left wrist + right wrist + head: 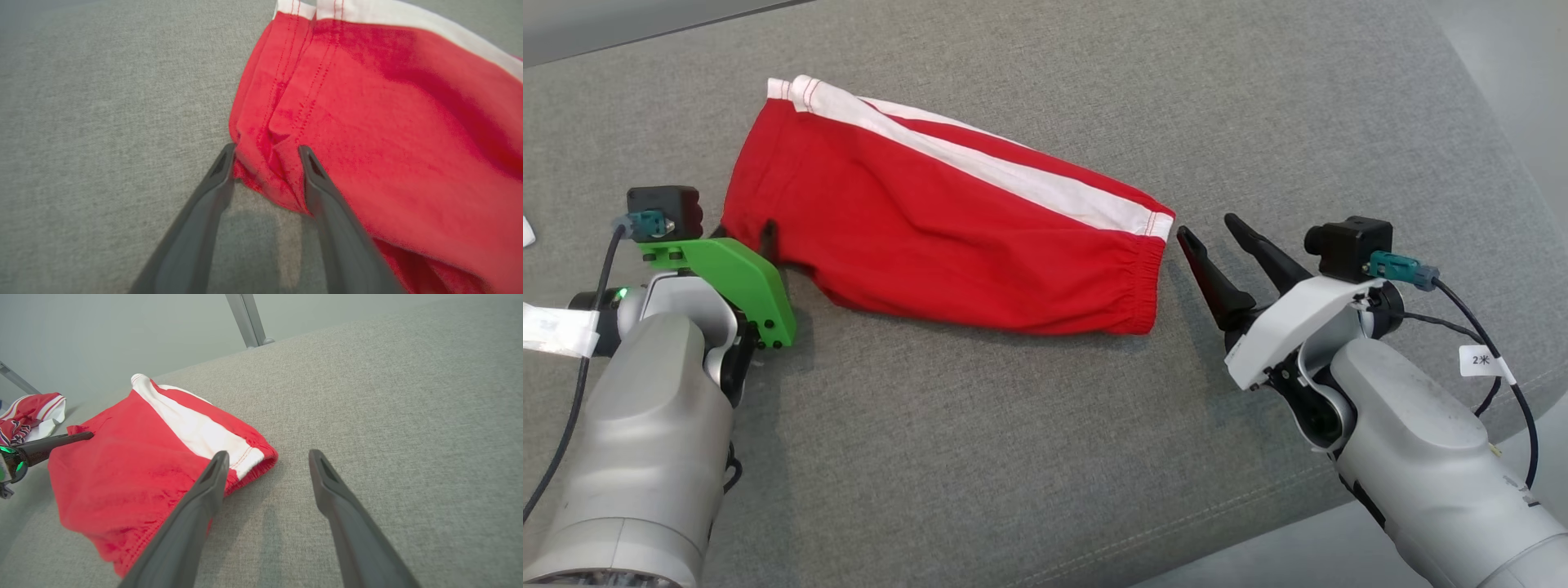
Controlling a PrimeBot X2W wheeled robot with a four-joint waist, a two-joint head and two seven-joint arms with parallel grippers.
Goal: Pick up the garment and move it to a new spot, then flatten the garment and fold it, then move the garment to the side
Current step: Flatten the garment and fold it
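The garment [939, 237] is a pair of red shorts with a white side stripe, lying folded flat on the grey cushion, waistband to the right. My left gripper [753, 238] sits at its lower left corner. In the left wrist view its jaws [265, 154] stand apart around a bunched fold of the hem [269, 147], one finger at the cloth's edge, the other lying on the cloth. My right gripper [1206, 225] is open just right of the waistband [257, 457], above the cushion, with nothing between its fingers [212, 473].
The grey cushion [1013, 457] ends at the lower right, with pale floor [1258, 555] beyond. Another red and white garment [32, 412] lies past the left arm. A metal post [247, 318] rises behind the cushion.
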